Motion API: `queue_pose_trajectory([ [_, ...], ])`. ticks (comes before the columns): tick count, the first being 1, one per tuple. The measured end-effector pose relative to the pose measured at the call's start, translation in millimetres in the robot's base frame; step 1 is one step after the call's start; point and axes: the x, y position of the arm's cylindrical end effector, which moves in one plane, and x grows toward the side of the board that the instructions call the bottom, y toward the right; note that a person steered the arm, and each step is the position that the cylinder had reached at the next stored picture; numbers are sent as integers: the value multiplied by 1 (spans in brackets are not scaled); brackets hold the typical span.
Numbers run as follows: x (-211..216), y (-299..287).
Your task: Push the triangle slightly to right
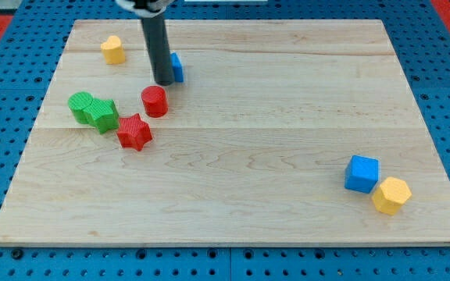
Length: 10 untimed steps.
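Observation:
The dark rod comes down from the view's top, and my tip (163, 81) rests on the board at the upper left. A blue block (176, 67), likely the triangle, sits right behind the rod on its right side, mostly hidden, touching or nearly touching it. A red cylinder (154, 101) stands just below my tip. A red star (134, 131) lies below and left of that.
A green block (80, 104) and a second green block (102, 115) sit together at the left. A yellow block (113, 49) is at the upper left. A blue cube (362, 173) and a yellow hexagon (391, 195) sit at the lower right. The wooden board (272, 125) ends at blue pegboard.

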Motion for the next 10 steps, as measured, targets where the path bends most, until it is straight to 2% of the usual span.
queue_pose_trajectory([
  [1,-2,-43],
  [3,-36,70],
  [4,-72,56],
  [5,-96,18],
  [6,-120,53],
  [8,-50,84],
  [10,-62,176],
])
